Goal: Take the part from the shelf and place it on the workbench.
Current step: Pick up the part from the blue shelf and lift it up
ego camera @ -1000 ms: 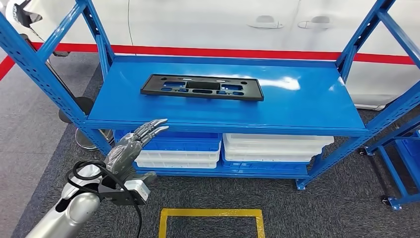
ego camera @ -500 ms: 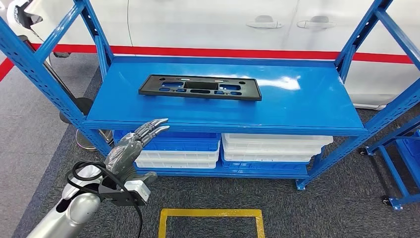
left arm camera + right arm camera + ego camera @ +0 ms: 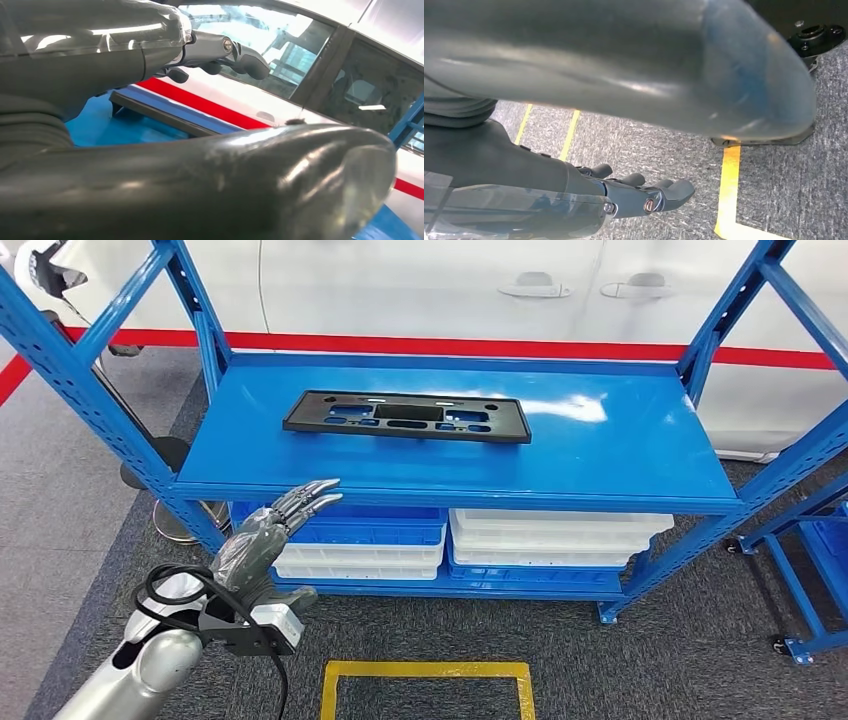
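Nothing has moved but the camera, which wobbled slightly; the left hand hovers as before, just short of the blue shelf's front edge, fingers extended and slightly apart, holding nothing. Hanging over the carpet, the right hand also holds nothing (fingers loosely spread). On the shelf top, well beyond the left hand, lies the black plastic part: long, flat, slotted. Lying so flat, it may skid away rather than lift.
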Available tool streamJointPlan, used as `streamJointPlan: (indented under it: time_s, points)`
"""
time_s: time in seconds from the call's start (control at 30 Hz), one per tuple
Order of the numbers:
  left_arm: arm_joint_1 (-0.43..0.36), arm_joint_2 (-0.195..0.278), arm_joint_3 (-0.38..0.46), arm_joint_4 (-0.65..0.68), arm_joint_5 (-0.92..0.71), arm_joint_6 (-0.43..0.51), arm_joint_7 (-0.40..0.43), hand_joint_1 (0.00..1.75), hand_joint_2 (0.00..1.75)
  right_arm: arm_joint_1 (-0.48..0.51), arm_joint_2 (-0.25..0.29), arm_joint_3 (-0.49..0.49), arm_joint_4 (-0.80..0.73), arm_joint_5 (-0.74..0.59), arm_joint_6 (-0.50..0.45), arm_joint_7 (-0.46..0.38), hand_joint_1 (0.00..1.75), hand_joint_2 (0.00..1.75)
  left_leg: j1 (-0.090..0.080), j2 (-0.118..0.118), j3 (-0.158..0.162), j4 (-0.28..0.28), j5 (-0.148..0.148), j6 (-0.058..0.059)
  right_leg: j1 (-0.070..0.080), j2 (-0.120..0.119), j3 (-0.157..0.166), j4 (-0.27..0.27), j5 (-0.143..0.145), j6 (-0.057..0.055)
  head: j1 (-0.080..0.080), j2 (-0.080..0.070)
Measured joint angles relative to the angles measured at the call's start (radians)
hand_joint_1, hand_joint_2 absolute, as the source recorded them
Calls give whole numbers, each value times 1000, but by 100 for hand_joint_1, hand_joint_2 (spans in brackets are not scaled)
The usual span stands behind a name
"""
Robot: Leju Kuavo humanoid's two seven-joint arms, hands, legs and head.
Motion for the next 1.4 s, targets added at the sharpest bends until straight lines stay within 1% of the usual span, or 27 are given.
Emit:
streamJointPlan:
  time_s: [0.07, 0.1, 0.2, 0.23, 0.27, 0.3, 0.37, 0.43, 0.53, 0.6, 0.63, 0.7, 0.73, 0.77, 0.8, 0.87, 0.9, 0.93, 1.0, 1.1, 1.17, 1.23, 1.27, 1.3, 1.33, 1.37, 1.4]
  points:
    - [0, 0, 0, -4, 0, 0, 0, 0, 0, 0, 0, 0, 0, 0, 0, 0, 0, 0, 6, 7, 7, -13, 7, 10, 1, -10, -4, 15, -13, 4, 0, 0]
    - [0, 0, 0, -6, 0, 0, 0, 0, 0, -1, 0, 0, 0, 0, 0, 0, 0, 0, 9, 11, 10, -20, 10, 15, 3, -20, -18, 45, -32, 5, 0, 0]
    - [3, 1, 0, -8, 0, -2, 1, 0, 0, -2, 0, 0, 0, 0, 0, 0, 0, 0, 11, 22, 11, -25, 13, 20, 2, -47, -112, 232, -121, 6, 0, 0]
    - [5, 2, -1, -8, 0, -2, 1, 0, 0, -1, 0, 0, 0, 0, 0, 0, 0, 0, 10, 25, 11, -24, 12, 19, 2, -49, -137, 276, -131, 7, 0, 0]
    - [6, 1, -1, -8, 0, -3, 1, 0, 0, -1, 0, 0, 0, 0, 0, 0, 0, 0, 10, 27, 11, -24, 11, 18, 2, -51, -142, 281, -119, 7, 0, 0]
    - [6, 1, -1, -8, 0, -3, 1, 0, 0, 0, 0, 0, 0, 0, 0, 0, 0, 0, 11, 27, 12, -22, 9, 15, 1, -52, -128, 249, -91, 6, 0, 0]
    - [6, 2, -1, -8, 0, -4, 1, 0, 0, -1, 0, 0, 0, 0, 0, 0, 0, 0, 11, 28, 14, -16, 2, 5, 2, -57, -62, 113, -23, 1, 0, 0]
    - [6, 2, -1, -8, 0, -4, 2, 0, 0, -2, 0, 0, 0, 0, 0, 0, 0, 0, 8, 29, 14, -9, -5, -7, 6, -59, -21, 26, 3, -7, 0, 0]
    - [5, 2, -1, -10, 0, -4, 2, 0, 0, -2, 0, 0, 0, 0, 0, 0, 0, 0, 9, 29, 16, -9, -9, -25, 10, -58, -18, 18, 1, -24, 0, 0]
    - [5, 3, -1, -12, 0, -4, 3, 0, 0, -3, 1, 0, 0, 0, 0, 0, 0, 0, 12, 29, 5, 21, -31, -35, 7, -58, -11, 12, 2, -37, 0, 0]
    - [5, 3, -1, -13, 0, -4, 3, 0, 0, -3, 2, 0, 0, 0, 0, 0, 0, 0, 13, 29, -14, 64, -55, -40, 5, -59, -8, 10, 2, -43, 0, 0]
    - [8, 4, -1, -14, 0, -4, 3, 0, 0, -2, 2, 0, 0, 1, -1, 0, 0, 0, 15, 29, -79, 198, -114, -46, 7, -58, -5, 10, -2, -51, 0, 0]
    - [11, 4, -1, -14, 0, -4, 3, 0, 0, -2, 2, 0, 0, 2, -1, 0, 0, 0, 16, 29, -111, 255, -130, -47, 9, -57, -3, 11, -5, -53, 0, 0]
    - [13, 4, -1, -14, -1, -5, 3, 0, 0, -2, 2, 0, 0, 3, -1, 0, 0, 0, 16, 29, -129, 283, -128, -47, 11, -56, 0, 11, -8, -54, 0, 0]
    - [14, 4, -1, -14, -1, -5, 3, 0, 0, -2, 2, 0, 0, 4, -1, 0, 0, 0, 16, 29, -126, 269, -105, -45, 12, -55, 5, 11, -11, -54, 0, 0]
    - [14, 4, -1, -15, -1, -5, 3, 0, 0, -1, 3, 0, 0, 5, 0, 0, 0, 0, 12, 29, -71, 141, -29, -31, 15, -52, 19, 11, -22, -51, 0, 0]
    - [15, 4, -1, -16, -2, -5, 3, 0, 0, -1, 5, 0, 0, 7, 0, 0, 0, 0, 9, 29, -39, 73, -3, -22, 18, -52, 23, 12, -27, -48, 0, 0]
    - [15, 4, -1, -18, -2, -5, 2, 0, 0, -1, 6, 0, 1, 8, 0, 0, 0, 0, 5, 29, -17, 26, 10, -15, 17, -51, 25, 11, -30, -44, 0, 0]
    - [16, 5, -1, -22, -3, -5, 2, 0, 0, -1, 9, 0, 1, 12, 1, 0, 0, 0, -2, 28, -4, -5, 6, -6, 17, -50, 27, 13, -28, -31, 0, 0]
    - [18, 6, -2, -26, -4, -5, 2, 0, 0, -1, 8, 0, 1, 15, 1, -1, 0, 0, 4, 28, 19, -26, 4, 8, 14, -52, 24, 43, -35, -16, 0, 0]
    - [18, 6, -2, -27, -6, -6, 1, 0, 0, -2, 8, 0, 1, 16, 1, -2, 0, 0, 7, 29, 34, -33, 1, 15, 11, -54, -22, 130, -81, -9, 0, 0]
    - [20, 6, -4, -27, -8, -7, 1, 0, 0, -2, 8, 0, 1, 16, 1, -1, 0, 0, 6, 30, 39, -32, -6, 19, 9, -54, -101, 248, -128, -3, 0, 0]
    - [21, 6, -5, -27, -8, -8, 1, 0, 0, -1, 8, 0, 1, 17, 1, -1, 0, 0, 6, 29, 43, -32, -10, 19, 9, -55, -130, 281, -131, -1, 0, 0]
    - [23, 6, -6, -27, -9, -8, 1, 0, 0, 0, 8, 0, 1, 17, 1, -1, 0, 0, 6, 29, 48, -32, -15, 18, 8, -55, -142, 279, -113, -1, 0, 0]
    - [24, 6, -7, -27, -9, -8, 1, 0, 0, 1, 7, 0, 1, 17, 1, -1, 0, 0, 6, 28, 57, -31, -22, 16, 8, -55, -136, 242, -75, -1, 0, 0]
    - [24, 6, -7, -27, -9, -8, 1, 0, 0, 1, 7, 0, 1, 17, 0, -1, 0, 0, 7, 28, 68, -31, -30, 13, 8, -56, -114, 174, -24, -3, 0, 0]
    - [25, 6, -8, -27, -9, -8, 1, 0, 0, 2, 6, 0, 1, 17, 0, 0, 0, 0, 6, 28, 79, -32, -37, 9, 9, -57, -90, 110, 12, -6, 0, 0]
